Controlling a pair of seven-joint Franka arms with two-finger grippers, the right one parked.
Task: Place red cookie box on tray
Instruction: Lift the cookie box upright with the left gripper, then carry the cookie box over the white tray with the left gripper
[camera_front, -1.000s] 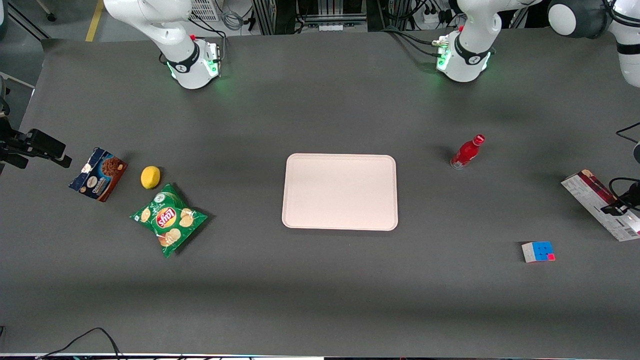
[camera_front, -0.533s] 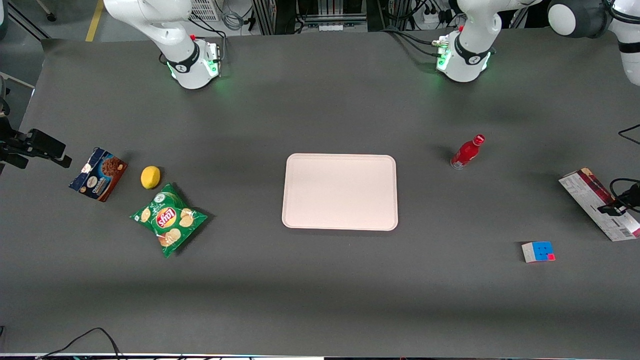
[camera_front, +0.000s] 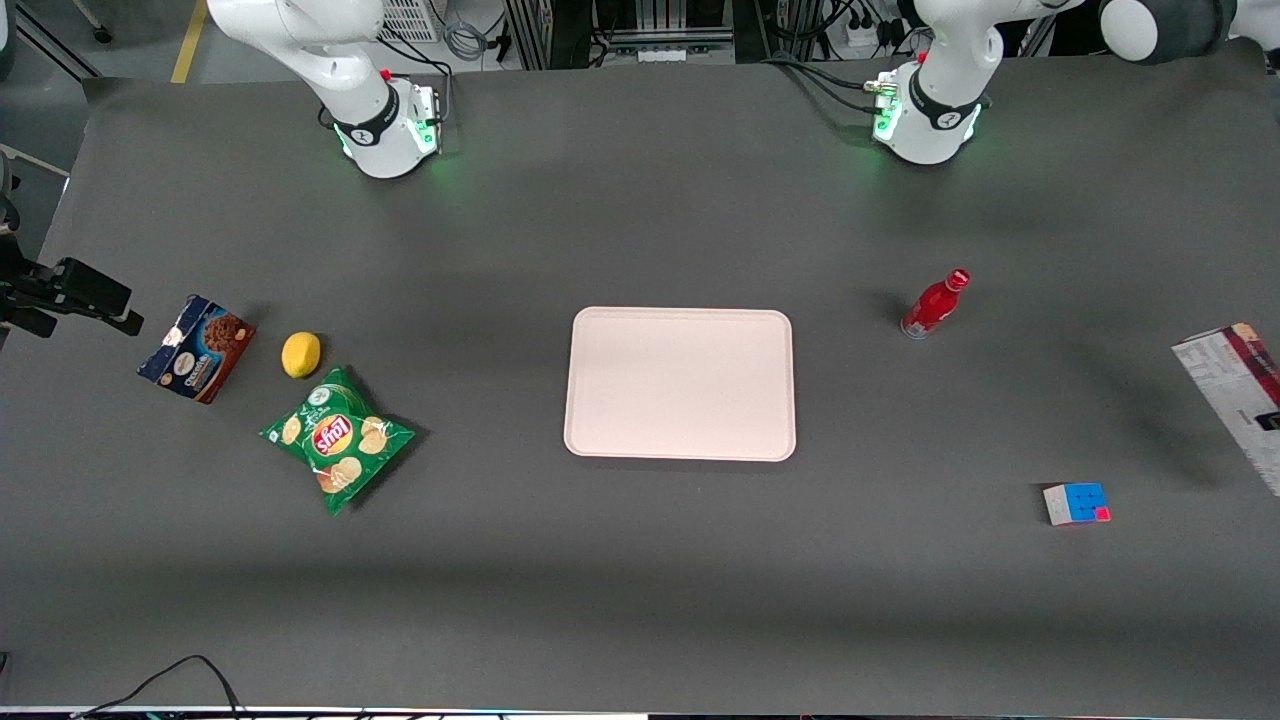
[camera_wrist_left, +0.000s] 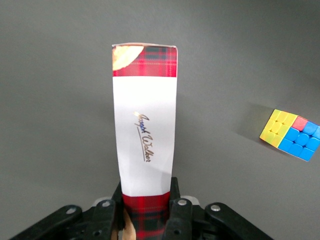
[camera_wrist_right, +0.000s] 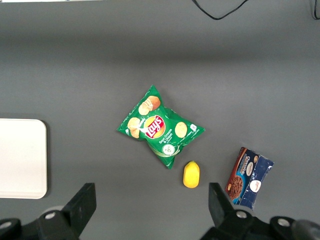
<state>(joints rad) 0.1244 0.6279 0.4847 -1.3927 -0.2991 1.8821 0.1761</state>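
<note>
Box up at the frame's right edge!
Gripper (camera_wrist_left: 146, 212) clamps the red cookie box (camera_wrist_left: 145, 127) by one end: light, stiff, likely to swing.

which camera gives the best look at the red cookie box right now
The left wrist view. There the red cookie box shows its plaid face and white label nearly whole, its near end clamped in the gripper. The front view catches only part of it at the picture's edge, toward the working arm's end of the table. The right wrist view misses it entirely.
</note>
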